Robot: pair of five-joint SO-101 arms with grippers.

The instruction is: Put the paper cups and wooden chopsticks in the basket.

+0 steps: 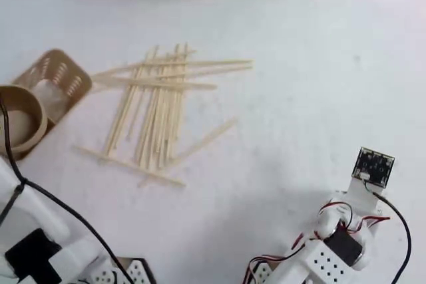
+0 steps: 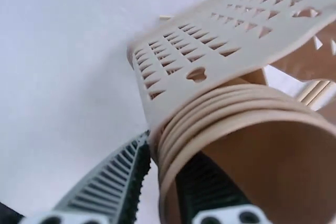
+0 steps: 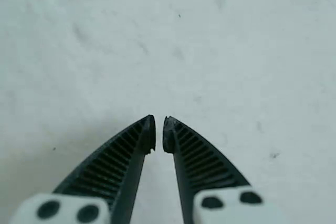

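Brown nested paper cups (image 2: pixel 247 129) clamped by the rim in left claw (image 2: pixel 168 153), tan perforated plastic basket (image 2: pixel 210 40) touching just beyond, pale wooden chopsticks (image 1: pixel 156 111) well apart, right claw (image 3: pixel 159 132) closed.

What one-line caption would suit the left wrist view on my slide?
Left gripper clamps the rim of stacked paper cups, one finger inside, beside the perforated basket.

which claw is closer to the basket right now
Left. The left claw grips the paper cups by the rim, right at the basket; the right claw hangs over bare table, far off beyond the chopsticks.
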